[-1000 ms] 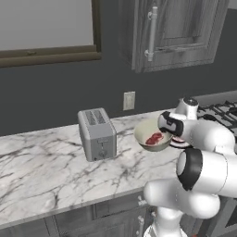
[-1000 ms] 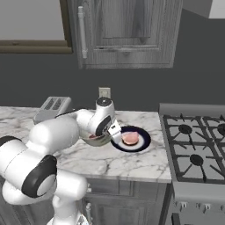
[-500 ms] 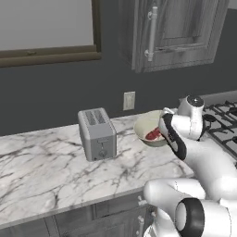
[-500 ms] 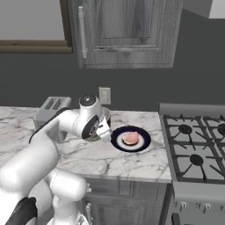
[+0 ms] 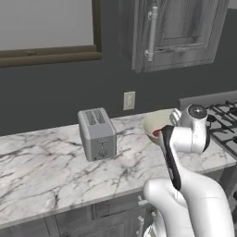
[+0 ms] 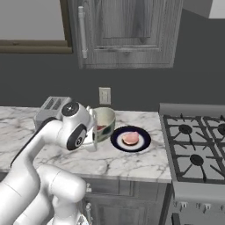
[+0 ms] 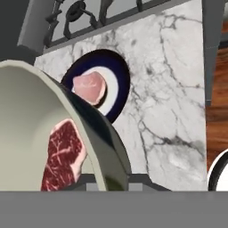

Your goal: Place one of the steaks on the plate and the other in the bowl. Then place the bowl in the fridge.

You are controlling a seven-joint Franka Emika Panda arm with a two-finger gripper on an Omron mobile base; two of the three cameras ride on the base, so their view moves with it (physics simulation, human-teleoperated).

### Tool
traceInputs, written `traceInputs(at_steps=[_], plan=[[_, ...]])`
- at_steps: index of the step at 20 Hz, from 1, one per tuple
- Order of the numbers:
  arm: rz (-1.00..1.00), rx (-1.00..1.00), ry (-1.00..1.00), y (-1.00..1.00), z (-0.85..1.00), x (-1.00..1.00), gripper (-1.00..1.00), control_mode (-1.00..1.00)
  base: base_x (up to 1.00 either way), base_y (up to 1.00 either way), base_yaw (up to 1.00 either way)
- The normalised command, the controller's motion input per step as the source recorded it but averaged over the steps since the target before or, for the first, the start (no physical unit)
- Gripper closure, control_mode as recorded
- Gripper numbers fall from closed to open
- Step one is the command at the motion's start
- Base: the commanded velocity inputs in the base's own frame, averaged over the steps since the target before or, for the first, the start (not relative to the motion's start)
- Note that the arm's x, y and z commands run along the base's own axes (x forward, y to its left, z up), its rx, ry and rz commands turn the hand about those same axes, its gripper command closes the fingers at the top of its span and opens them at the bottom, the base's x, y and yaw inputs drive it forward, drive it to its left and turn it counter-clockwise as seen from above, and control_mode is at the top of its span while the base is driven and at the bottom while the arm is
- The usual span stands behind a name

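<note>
My arm [image 5: 190,194] is glossy white all over, built from fat rounded segments that swell like bulbs at each joint. A black band [image 5: 170,157] runs lengthwise down one link as a curved seam between the shells. In the right base view I see a dark grey round cap [image 6: 77,139] set in the side of a joint, ringed in black, and a second smaller dark disc [image 6: 70,109] on top. A similar grey cap [image 5: 198,111] crowns the upper joint in the left base view.
</note>
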Motion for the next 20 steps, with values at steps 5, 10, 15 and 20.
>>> traceInputs(at_steps=[5,10,15,20], plan=[[-0.29,0.38,0.01,0.0,0.54,-0.32,1.0,-1.0,0.0,0.0,0.0],[-0.04,0.17,-0.01,0.04,0.63,-0.39,1.0,-1.0,0.0,0.0,0.0],[0.01,-0.03,-0.17,0.19,0.64,-0.97,1.0,-1.0,0.0,0.0,0.0],[0.1,-0.04,-0.19,0.38,0.45,-1.0,1.0,-1.0,0.0,0.0,0.0]])
